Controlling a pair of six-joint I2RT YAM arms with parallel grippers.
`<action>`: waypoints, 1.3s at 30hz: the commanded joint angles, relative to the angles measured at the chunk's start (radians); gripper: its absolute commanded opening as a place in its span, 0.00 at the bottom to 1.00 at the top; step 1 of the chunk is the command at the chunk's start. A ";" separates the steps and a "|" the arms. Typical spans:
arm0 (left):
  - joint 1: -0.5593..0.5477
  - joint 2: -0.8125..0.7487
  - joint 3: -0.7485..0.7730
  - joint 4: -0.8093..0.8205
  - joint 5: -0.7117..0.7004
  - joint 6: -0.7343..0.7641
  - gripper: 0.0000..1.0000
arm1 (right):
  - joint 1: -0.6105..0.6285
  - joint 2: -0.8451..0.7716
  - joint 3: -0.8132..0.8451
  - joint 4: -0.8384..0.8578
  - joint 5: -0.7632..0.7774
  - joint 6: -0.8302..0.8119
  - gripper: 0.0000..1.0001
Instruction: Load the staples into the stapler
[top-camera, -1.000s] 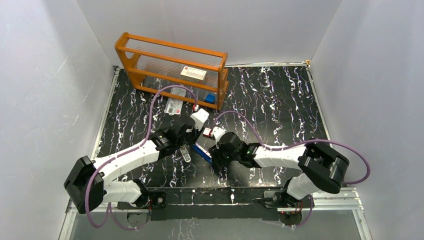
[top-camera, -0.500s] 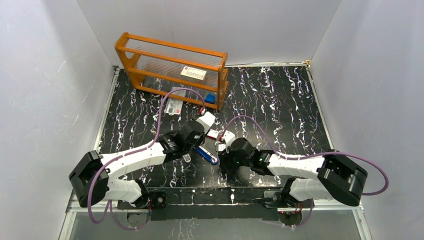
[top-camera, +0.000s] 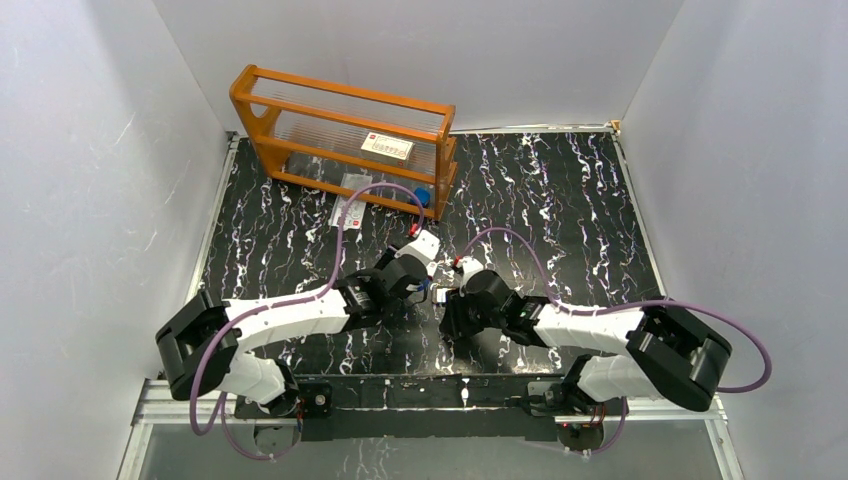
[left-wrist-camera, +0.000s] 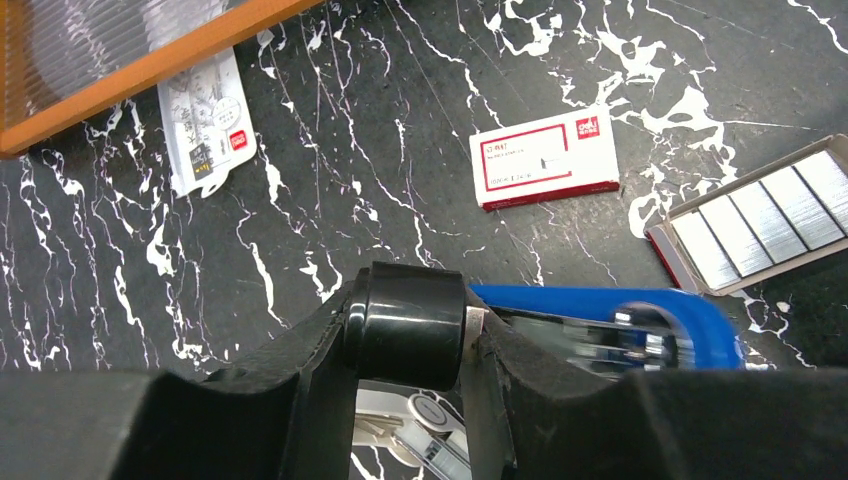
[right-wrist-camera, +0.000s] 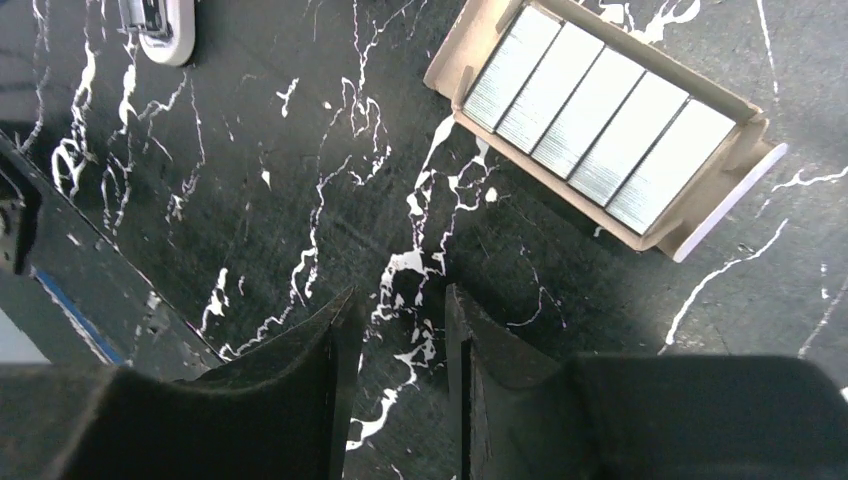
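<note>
- Left wrist view: left gripper (left-wrist-camera: 405, 340) fingers pinch the blue stapler (left-wrist-camera: 600, 305) at its black end.
- Staples (left-wrist-camera: 765, 215) lie at 2 o'clock from the stapler, near it, not touching.
- Right gripper (right-wrist-camera: 397, 297): fingers slightly parted, empty.

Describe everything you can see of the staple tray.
The staple tray is a shallow, pale cardboard tray, reddish on one outer side, with an end flap folded out. It lies flat and open-topped on the black marbled table, holding five silvery staple strips packed side by side. Nothing touches it: the right claw hovers near it, open and empty, and the blue stapler in the left claw sits apart.
</note>
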 joint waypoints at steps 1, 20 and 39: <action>-0.046 0.017 -0.025 0.001 -0.041 -0.084 0.31 | -0.008 0.038 0.006 0.067 -0.046 0.118 0.43; -0.062 -0.017 -0.050 0.001 0.008 -0.100 0.36 | -0.081 -0.129 0.041 0.171 -0.107 0.377 0.60; -0.062 -0.028 -0.071 0.036 0.021 -0.111 0.36 | -0.141 -0.050 0.102 0.178 -0.064 0.557 0.59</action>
